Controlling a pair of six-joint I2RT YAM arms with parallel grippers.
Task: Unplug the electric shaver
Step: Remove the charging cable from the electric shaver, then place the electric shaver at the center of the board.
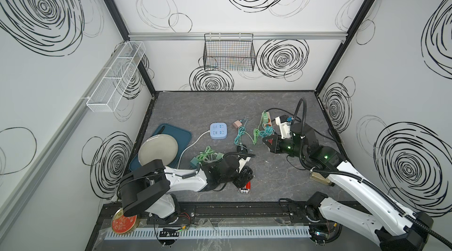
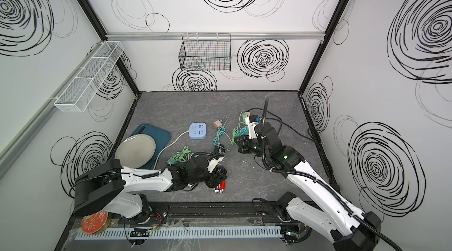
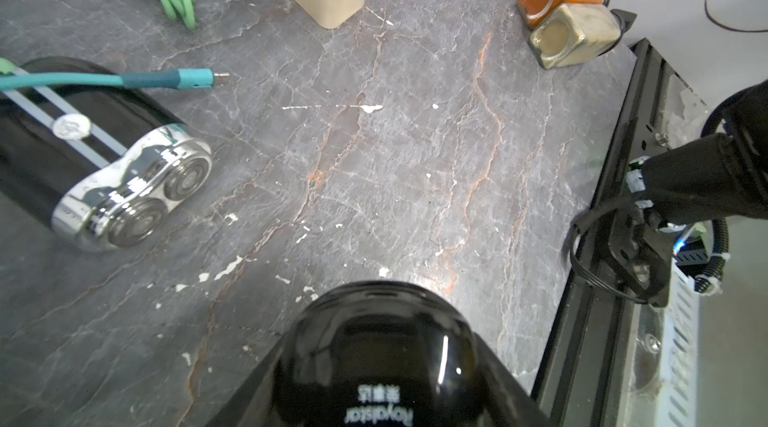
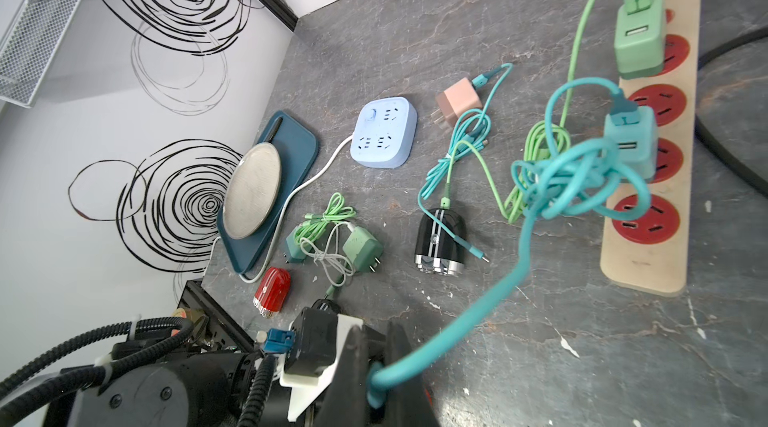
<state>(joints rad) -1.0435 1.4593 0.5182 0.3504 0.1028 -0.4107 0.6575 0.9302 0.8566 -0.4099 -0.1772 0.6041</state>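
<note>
Teal cable [image 4: 440, 333] is what we are clamping in our right gripper [image 4: 376, 360], jaws pinched tight on it; it is running up to a tangle beside the teal charger [image 4: 629, 142] sitting in the power strip [image 4: 644, 271]. Our left gripper [image 1: 245, 174] is grasping a glossy black gadget [image 3: 374, 346]. Near it, the shaver [image 3: 104, 163] is lying on the table [image 3: 415, 154], a green plug [image 4: 444, 197] sitting in its end.

I see the plate [image 1: 157, 149] on the tray [image 1: 182, 132] at the table's [image 1: 220, 105] left. Right of it sits the square power strip [image 1: 219, 130]. The shaver [image 4: 440, 240] lies nearer me, seemingly between that and the long power strip [image 4: 642, 267], right rear, carrying two adapters [image 4: 638, 44].
</note>
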